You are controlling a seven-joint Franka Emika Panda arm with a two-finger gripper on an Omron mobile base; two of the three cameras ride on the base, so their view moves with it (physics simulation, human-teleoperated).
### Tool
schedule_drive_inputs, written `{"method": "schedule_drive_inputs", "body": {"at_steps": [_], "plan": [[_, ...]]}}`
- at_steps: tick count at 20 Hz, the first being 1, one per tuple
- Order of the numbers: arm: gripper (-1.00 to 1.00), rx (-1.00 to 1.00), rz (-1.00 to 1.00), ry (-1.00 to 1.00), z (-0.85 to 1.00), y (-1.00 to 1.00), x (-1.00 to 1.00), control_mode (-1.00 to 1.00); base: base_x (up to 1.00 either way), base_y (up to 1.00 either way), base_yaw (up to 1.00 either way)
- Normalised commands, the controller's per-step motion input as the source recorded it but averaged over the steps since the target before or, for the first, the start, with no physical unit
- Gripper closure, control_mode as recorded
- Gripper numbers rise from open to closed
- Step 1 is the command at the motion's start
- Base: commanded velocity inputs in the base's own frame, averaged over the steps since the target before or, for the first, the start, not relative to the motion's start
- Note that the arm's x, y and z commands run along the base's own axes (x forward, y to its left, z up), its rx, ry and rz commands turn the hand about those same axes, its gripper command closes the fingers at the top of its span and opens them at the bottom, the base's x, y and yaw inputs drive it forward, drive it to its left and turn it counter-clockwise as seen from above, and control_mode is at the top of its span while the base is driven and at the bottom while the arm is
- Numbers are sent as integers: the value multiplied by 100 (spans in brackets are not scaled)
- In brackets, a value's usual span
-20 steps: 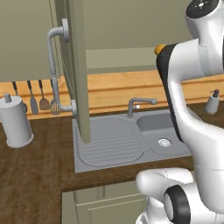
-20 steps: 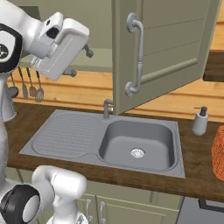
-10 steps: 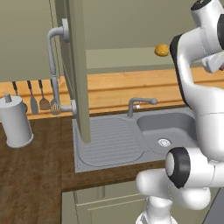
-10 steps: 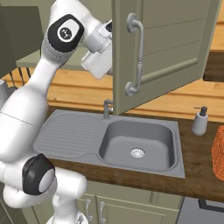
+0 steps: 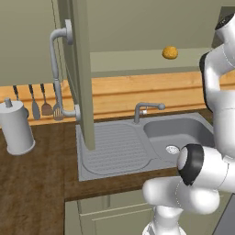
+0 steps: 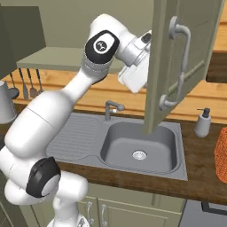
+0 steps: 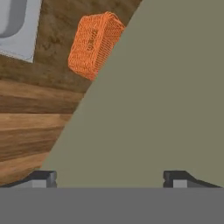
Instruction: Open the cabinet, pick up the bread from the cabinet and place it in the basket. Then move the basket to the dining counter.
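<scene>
the cabinet (image 5: 78,69) stands with both doors swung outward. in the left base view one door is seen nearly edge-on with its curved bar handle (image 5: 57,73) facing left; in the right base view the other door hangs over the sink (image 6: 139,142), its handle (image 6: 181,66) facing right.

the bread (image 5: 170,53) sits on the cabinet's bottom shelf (image 5: 137,59), toward its right part, with the arm's white links just to its right in the left base view.

the gripper (image 7: 109,177) is raised to cabinet height. in the right base view the hand is close beside the inner face of the open door. in the hand view the two finger tips (image 7: 43,178) are set wide apart, with nothing between them, and a flat grey-green cabinet surface lies in front of them.

the basket (image 7: 94,43) stands on the dark wood worktop (image 7: 48,52) to one side of the sink. its orange edge (image 6: 221,153) shows at the right border of the right base view, past the soap dispenser (image 6: 203,123).

a grey canister (image 5: 17,126) stands on the worktop left of the drainer, and utensils (image 5: 39,101) hang on the wooden back panel behind it. the tap (image 5: 147,110) rises behind the sink bowl.
</scene>
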Motion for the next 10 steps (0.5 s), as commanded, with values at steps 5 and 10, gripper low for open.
{"method": "schedule_drive_inputs", "body": {"at_steps": [5,10], "plan": [[-100,-6,-2,1,-30,-100,-5,-100,0,0,0],[-100,2,-1,0,-8,-51,8,-100,0,0,0]]}}
